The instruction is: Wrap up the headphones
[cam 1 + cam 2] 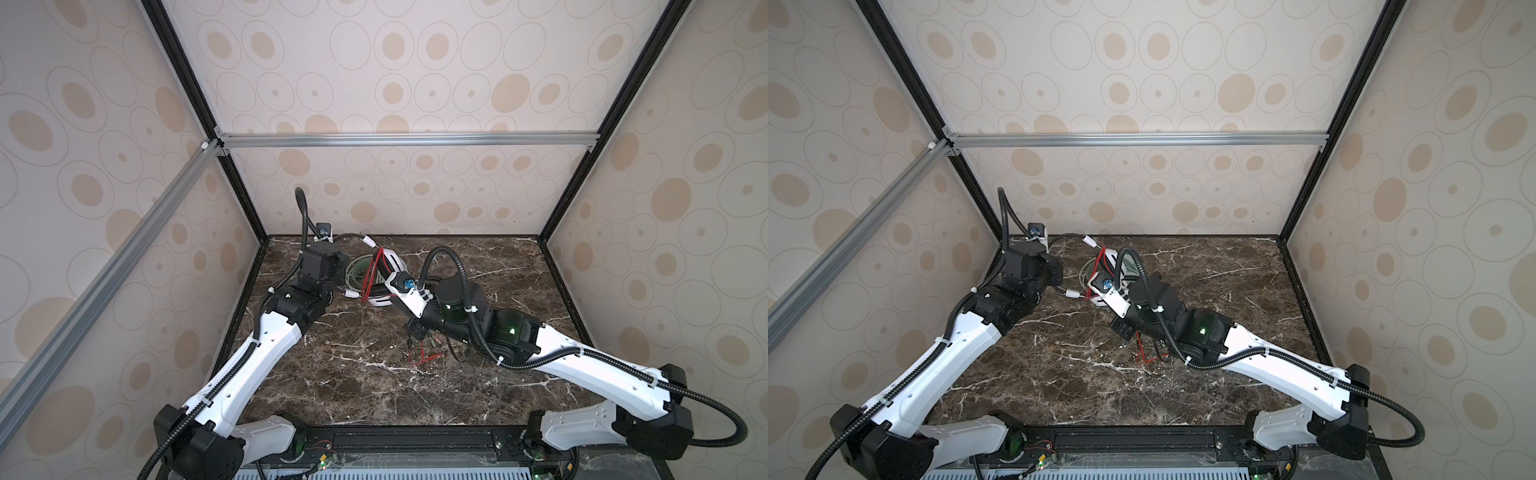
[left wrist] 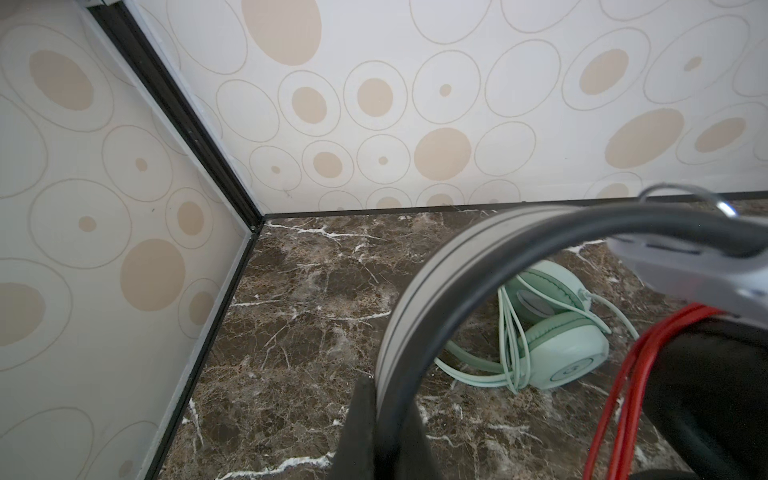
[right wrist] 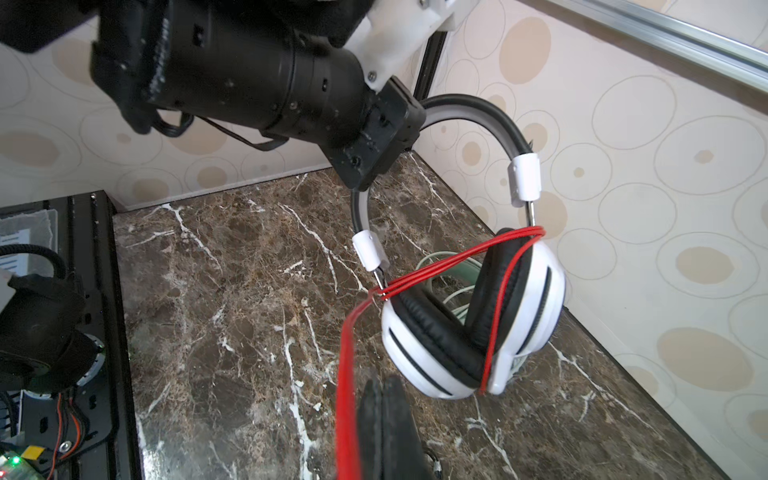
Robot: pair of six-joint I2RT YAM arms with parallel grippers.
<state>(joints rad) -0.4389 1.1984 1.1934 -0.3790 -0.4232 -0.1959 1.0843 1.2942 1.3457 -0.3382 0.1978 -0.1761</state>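
My left gripper (image 2: 380,390) is shut on the grey headband (image 2: 419,291) of the white-and-black headphones (image 3: 536,316), holding them above the table near the back left corner. A thin red cable (image 3: 449,266) is wound across the ear cups and runs taut down past my right gripper (image 3: 384,399). That gripper's fingers are pressed together, and the cable lies along their side; I cannot see it pinched between them. More red cable (image 1: 419,357) lies on the table under the right gripper (image 1: 415,328). The mint-green headphones (image 2: 565,353) lie on the table beneath, with their pale cable bundled.
The dark marble table (image 1: 374,395) is boxed in by patterned walls on three sides. A black corner post (image 2: 187,124) stands close to the left gripper. The black base rail (image 1: 415,440) runs along the front edge.
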